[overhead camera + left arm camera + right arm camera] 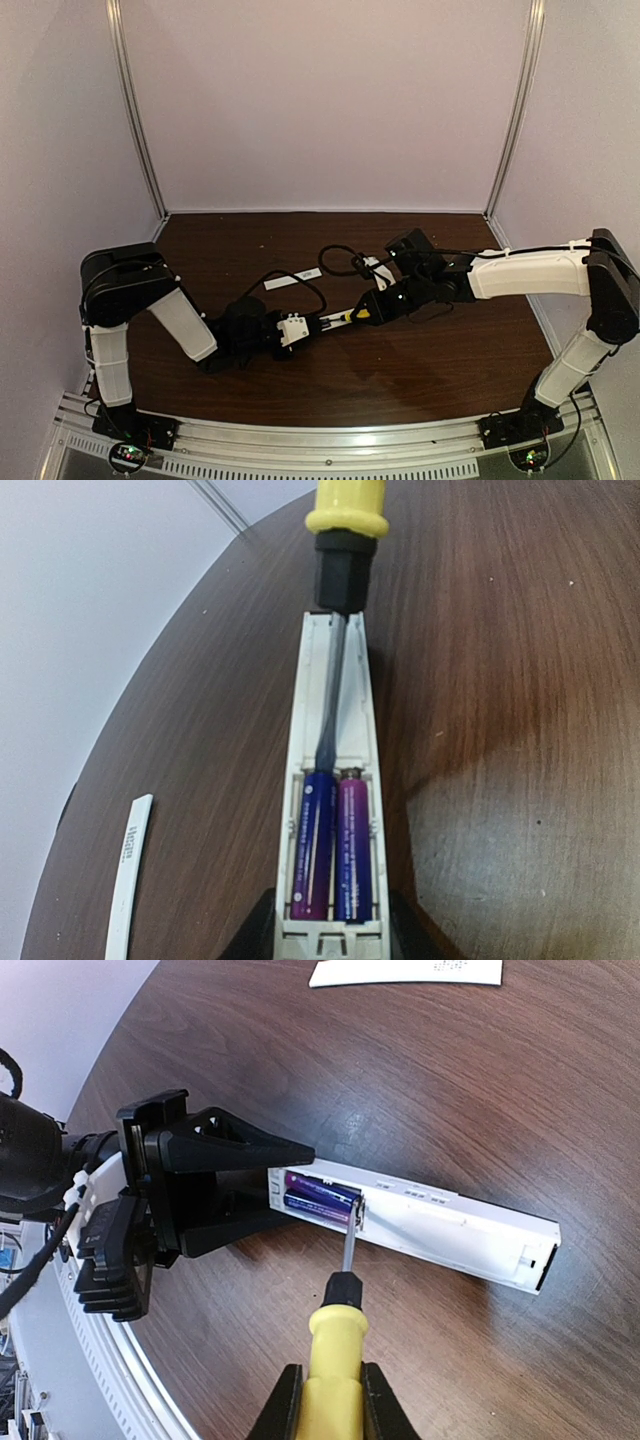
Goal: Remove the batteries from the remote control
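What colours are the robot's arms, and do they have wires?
Both arms have white covers with black joints: the left arm, the right arm. Thin black cables loop off them. The left fingers are black, pointed plastic.

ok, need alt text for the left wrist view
A white remote control lies open lengthwise on a dark wooden table, two purple-blue batteries side by side in its compartment. A yellow-handled screwdriver reaches in from the top, its tip at the left battery's end. A white cover strip lies at left.

Robot test cell, dark wooden table (330, 385) boxed by plain pale walls (320, 100), aluminium frame rails (140, 110)
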